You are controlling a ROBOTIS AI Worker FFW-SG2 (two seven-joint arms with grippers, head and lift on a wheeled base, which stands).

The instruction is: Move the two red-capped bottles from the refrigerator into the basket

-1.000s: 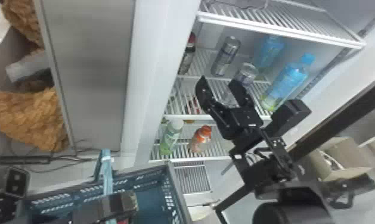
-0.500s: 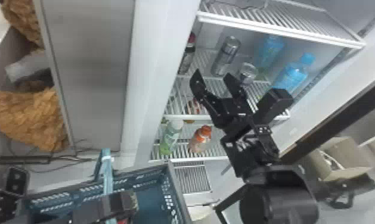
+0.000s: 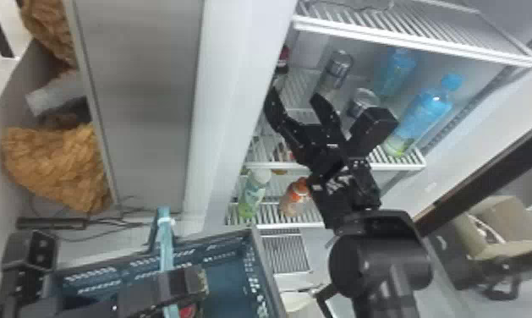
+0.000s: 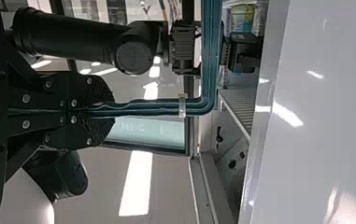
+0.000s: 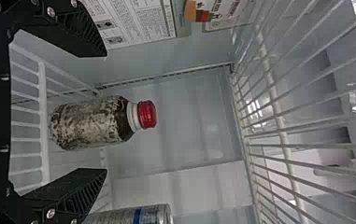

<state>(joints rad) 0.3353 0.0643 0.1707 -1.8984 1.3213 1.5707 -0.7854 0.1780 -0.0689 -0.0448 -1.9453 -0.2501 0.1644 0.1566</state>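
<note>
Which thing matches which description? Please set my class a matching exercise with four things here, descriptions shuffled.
Things
1. Red-capped bottle
2. Left end effector
3. Basket
4. Orange-capped bottle

Descriptions
A. Beside the green bottle
B. Blue, with holes in its walls
C. Closed on a handle
D. Upright near the right end effector's open fingers

Pairs: 1-D, 2-C, 3-B, 4-A

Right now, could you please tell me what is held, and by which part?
The left pincer holds the basket handle by its bar, short of the bend; the right pincer, nothing.
</note>
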